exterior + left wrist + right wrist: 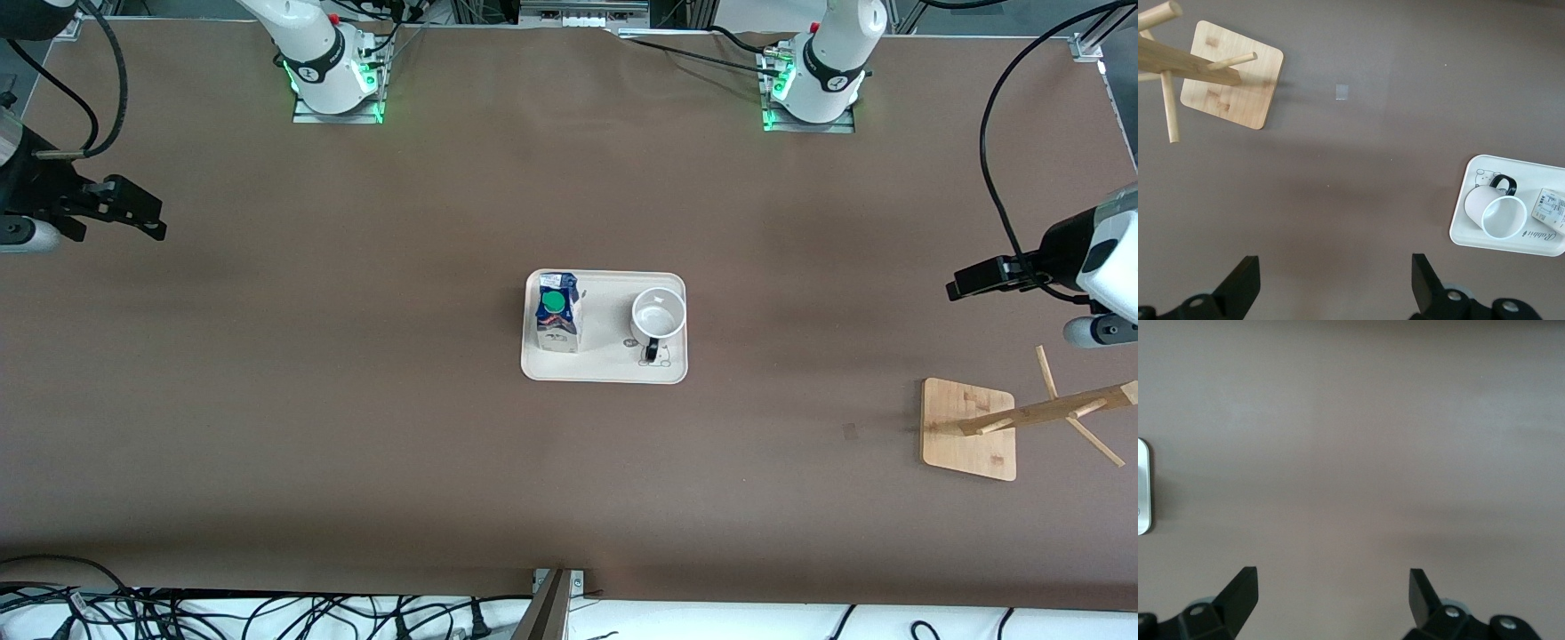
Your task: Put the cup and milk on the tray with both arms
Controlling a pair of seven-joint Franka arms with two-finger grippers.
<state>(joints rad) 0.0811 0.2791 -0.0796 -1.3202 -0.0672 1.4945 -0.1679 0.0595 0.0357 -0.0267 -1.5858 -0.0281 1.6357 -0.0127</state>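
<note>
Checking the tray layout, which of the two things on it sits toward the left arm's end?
The cup; the milk stands toward the right arm's end of the tray.

You'll find the tray (605, 373) mid-table, with the milk (557, 313) standing upright on its end toward the right arm and the cup (658, 315) upright on its end toward the left arm, the two apart. The wooden rack (969, 428) sits well apart from your tray, toward the left arm's end and nearer the front camera.
</note>
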